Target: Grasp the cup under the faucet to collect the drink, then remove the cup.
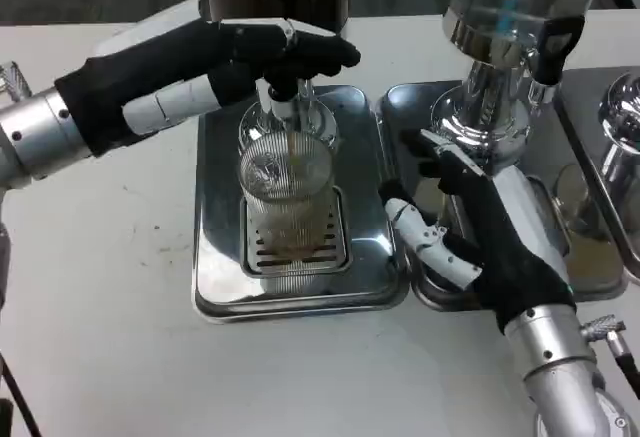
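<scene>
A clear ribbed cup (286,197) stands upright on the slotted grate of the steel drip tray (215,247), right under the faucet (284,107). A thin brown stream runs into it, and a little drink lies at its bottom. My left hand (215,72) reaches in from the left, its dark fingers wrapped over the faucet lever (300,52) at the dispenser's base. To the right of the cup my right hand (465,227) is open with fingers spread. A narrow gap separates it from the cup.
A second dispenser (505,27) with a chrome base stands at the back right on its own steel tray (420,292), just behind my right hand. A third chrome fitting (622,122) sits at the far right edge. Bare white table lies in front and to the left.
</scene>
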